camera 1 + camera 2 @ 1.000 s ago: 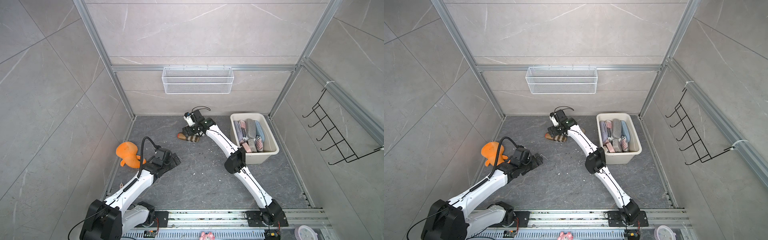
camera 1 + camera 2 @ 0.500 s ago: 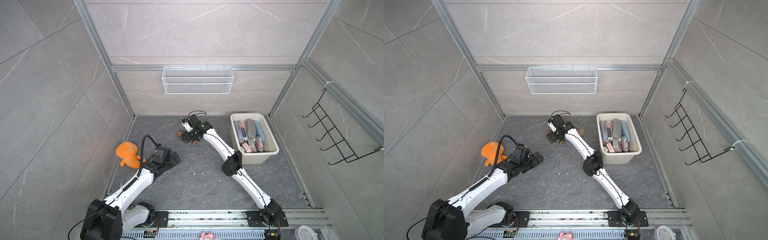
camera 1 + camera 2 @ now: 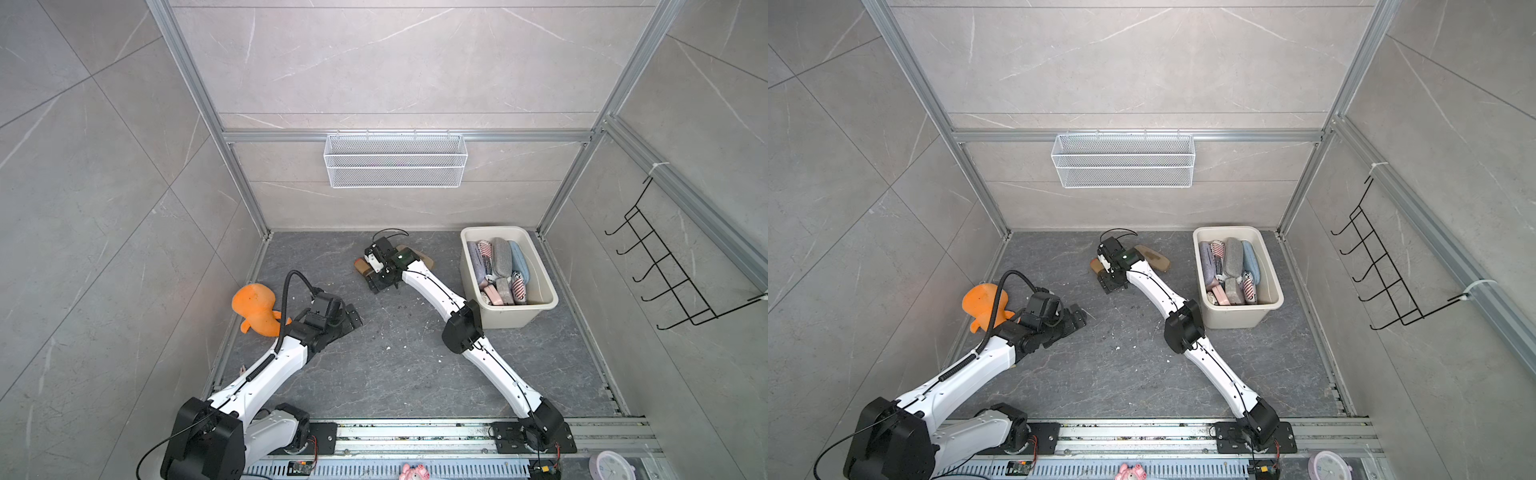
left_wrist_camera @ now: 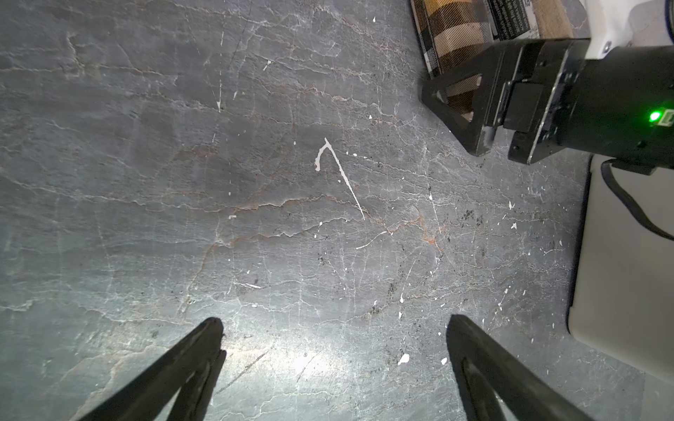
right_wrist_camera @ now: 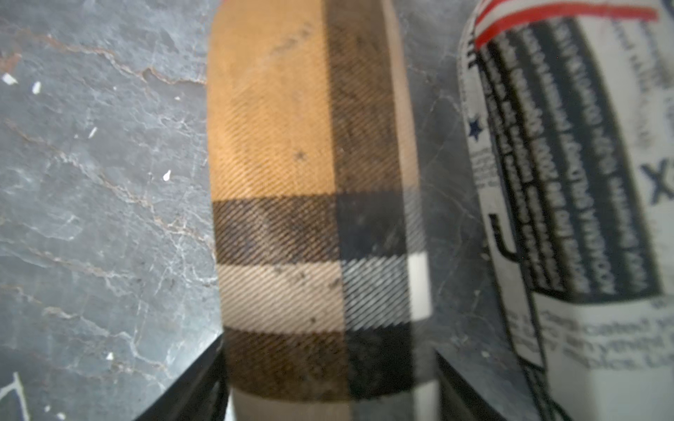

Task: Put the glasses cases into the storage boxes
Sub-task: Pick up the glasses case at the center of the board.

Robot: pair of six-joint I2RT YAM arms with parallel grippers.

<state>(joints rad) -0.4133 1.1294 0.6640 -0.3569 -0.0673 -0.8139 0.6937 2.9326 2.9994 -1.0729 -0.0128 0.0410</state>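
A brown plaid glasses case point(image 5: 310, 182) lies on the dark floor, its end showing in both top views point(image 3: 360, 267) point(image 3: 1096, 266). My right gripper point(image 5: 328, 348) points down over it point(image 3: 380, 278), closing on the plaid case with a finger at each long side. A newspaper-print case point(image 5: 583, 182) lies right beside it and a tan case point(image 3: 426, 261) just behind. The cream storage box point(image 3: 511, 318) at the right holds several cases. My left gripper point(image 4: 333, 324) stands open over bare floor point(image 3: 349, 320), apart from the cases.
An orange plush toy point(image 3: 255, 305) lies by the left wall beside my left arm. A white wire basket point(image 3: 395, 160) hangs on the back wall and a black hook rack point(image 3: 665, 270) on the right wall. The box's side point(image 4: 627, 255) shows in the left wrist view.
My right gripper came down over the plaid case and its jaws narrowed toward the case's sides. The left arm has not moved.
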